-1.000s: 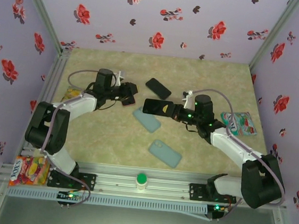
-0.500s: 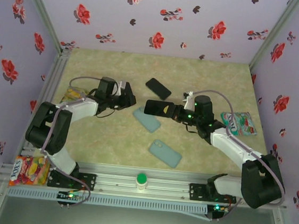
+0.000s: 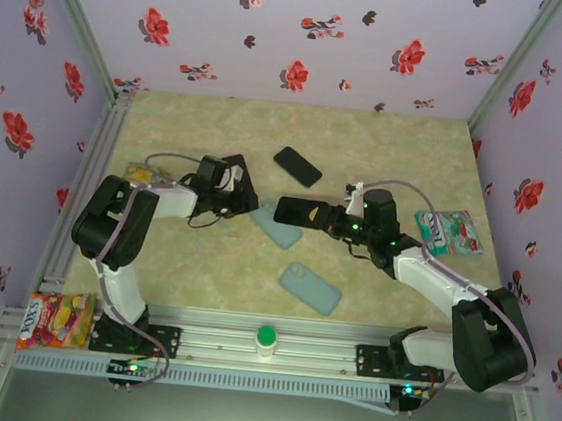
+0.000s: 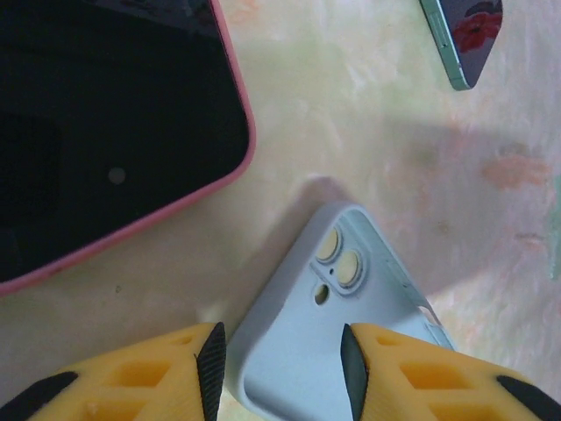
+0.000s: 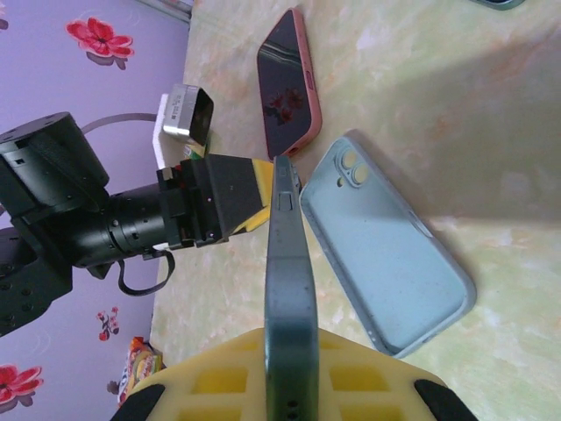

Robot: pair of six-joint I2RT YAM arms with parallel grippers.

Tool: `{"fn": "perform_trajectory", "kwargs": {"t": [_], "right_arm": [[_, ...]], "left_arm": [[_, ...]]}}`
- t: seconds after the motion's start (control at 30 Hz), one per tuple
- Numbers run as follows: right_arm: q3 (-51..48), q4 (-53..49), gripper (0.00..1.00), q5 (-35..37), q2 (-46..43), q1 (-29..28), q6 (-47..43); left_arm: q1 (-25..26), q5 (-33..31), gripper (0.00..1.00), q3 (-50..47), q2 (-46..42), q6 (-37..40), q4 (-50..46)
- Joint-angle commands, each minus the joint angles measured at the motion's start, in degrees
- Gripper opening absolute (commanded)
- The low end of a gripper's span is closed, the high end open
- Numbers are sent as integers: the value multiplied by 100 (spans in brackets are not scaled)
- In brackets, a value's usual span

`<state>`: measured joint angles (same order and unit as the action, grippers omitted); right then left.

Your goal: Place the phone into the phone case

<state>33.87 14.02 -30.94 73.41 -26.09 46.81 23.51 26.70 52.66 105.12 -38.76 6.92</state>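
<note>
Above the counter [image 4: 394, 132], the right tool [image 5: 289, 346] is clamped across the faces of the phone [image 5: 287, 254] at one end, near the light-blue case [image 5: 386, 254]. The left tool [image 4: 280, 364] stands apart, straddling the case's plain corner at the camera end. Judged: the phone is rigid and slick, so an end pinch may slip; the case looks soft and needs pinning.

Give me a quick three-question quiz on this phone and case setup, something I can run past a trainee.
1. Multiple choice: what is in the right gripper? A, a dark phone held on its edge; B, a blue case; C, nothing.
2. True or false: the light blue case nearest the grippers already holds a phone.
3. Fill in: the left gripper has its fingers either side of the case's ___ corner.
Key: 1 A. 2 false, that case lies empty on the table. 3 non-camera.
</note>
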Motion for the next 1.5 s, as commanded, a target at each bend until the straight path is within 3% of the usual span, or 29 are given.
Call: {"fn": "perform_trajectory", "kwargs": {"t": [0.0, 0.33, 1.47], "right_arm": [[-86, 657, 0, 195, 51, -113, 171], [-117, 621, 0, 388, 157, -204, 164], [-336, 547, 0, 627, 166, -247, 388]], "left_arm": [[34, -86, 43, 247, 195, 167, 191], [87, -64, 43, 302, 325, 221, 206], [473, -33, 44, -823, -556, -362, 864]]}}
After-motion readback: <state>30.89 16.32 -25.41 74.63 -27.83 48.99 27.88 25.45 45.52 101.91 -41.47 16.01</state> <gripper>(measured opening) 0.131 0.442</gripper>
